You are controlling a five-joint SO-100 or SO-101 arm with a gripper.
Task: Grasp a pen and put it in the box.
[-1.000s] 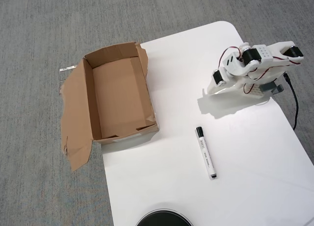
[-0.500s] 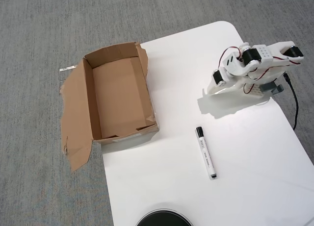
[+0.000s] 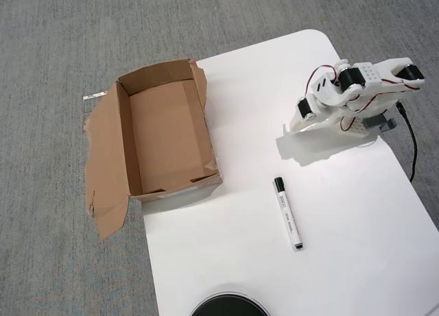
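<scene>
The pen [image 3: 288, 213] is a slim white marker with a black cap. It lies flat on the white table [image 3: 343, 261], cap toward the far side, right of the box. The box [image 3: 168, 134] is brown open cardboard with torn flaps. It is empty and sits at the table's left edge. My gripper [image 3: 293, 127] is on the folded white arm at the top right. It points down-left, above the pen and well apart from it. Its fingers look closed together with nothing between them.
A black round object [image 3: 230, 306] shows at the table's bottom edge. A black cable [image 3: 412, 144] runs along the right side by the arm's base. Grey carpet [image 3: 55, 55] surrounds the table. A torn flap [image 3: 106, 165] spreads left of the box.
</scene>
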